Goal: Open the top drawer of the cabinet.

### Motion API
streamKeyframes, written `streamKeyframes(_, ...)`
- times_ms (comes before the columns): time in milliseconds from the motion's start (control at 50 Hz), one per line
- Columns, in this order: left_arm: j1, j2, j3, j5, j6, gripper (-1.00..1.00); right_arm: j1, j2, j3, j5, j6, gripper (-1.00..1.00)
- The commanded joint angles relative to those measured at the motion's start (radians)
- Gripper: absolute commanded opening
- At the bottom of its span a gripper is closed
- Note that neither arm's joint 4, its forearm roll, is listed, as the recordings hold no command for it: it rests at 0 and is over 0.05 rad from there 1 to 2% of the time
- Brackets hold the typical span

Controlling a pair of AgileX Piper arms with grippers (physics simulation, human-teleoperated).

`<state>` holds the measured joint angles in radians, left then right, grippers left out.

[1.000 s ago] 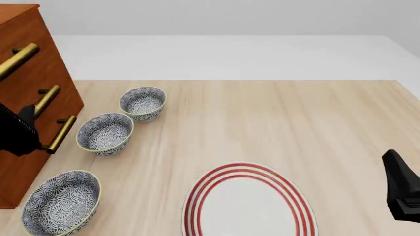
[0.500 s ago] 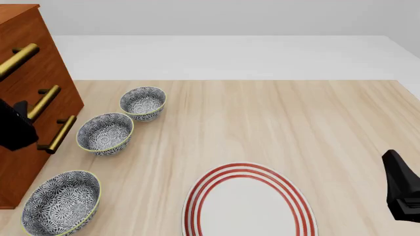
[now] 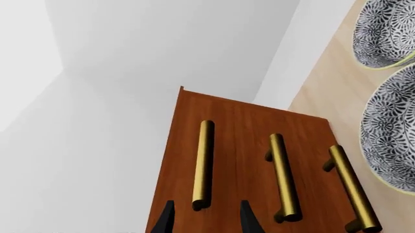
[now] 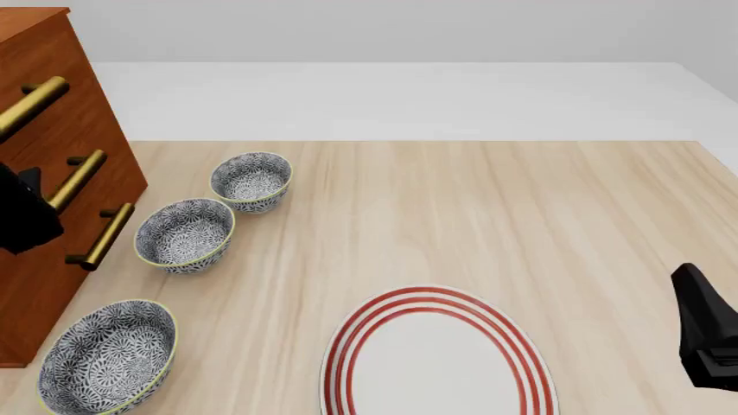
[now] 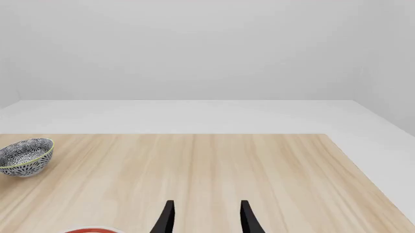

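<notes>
- The cabinet [image 4: 52,164] is being shown at the left edge of the front view, standing on the wooden worktop [image 4: 485,216], with three brass bar handles running down its front.
- The top drawer [image 3: 194,145] is being seen flush with the cabinet front; its handle [image 3: 203,165] is the uppermost one, near the upper left corner of the front view.
- The left hand [image 3: 205,221] is being held open at the bottom centre of the left wrist view, its two dark fingertips [image 3: 167,221] set either side of the near end of the top handle; contact cannot be told.
- In the front view the left hand [image 4: 23,216] is being shown as a dark shape at the left edge, in front of the cabinet at the height of the middle handle.
- The right hand [image 5: 205,218] is being held open at the bottom centre of its wrist view, above bare worktop with nothing between the fingers; in the front view only its dark body is being seen at the lower right edge.
- Three patterned bowls [image 4: 185,233] are being shown in a row just right of the cabinet.
- A red-ringed plate [image 4: 438,354] is lying at the bottom centre.
</notes>
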<state>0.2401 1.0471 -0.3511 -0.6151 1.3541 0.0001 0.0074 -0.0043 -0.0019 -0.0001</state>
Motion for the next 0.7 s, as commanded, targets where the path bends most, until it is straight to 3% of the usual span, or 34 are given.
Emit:
streamKeyframes(20,0.011,0.02,-0.013,-0.006,0.013,1.0,0.0,0.0,0.0,0.0,0.0,1.0)
streamKeyframes(700,0.023,0.074,-0.049,-0.015,0.037,1.0,0.0,0.0,0.0,0.0,0.0,1.0)
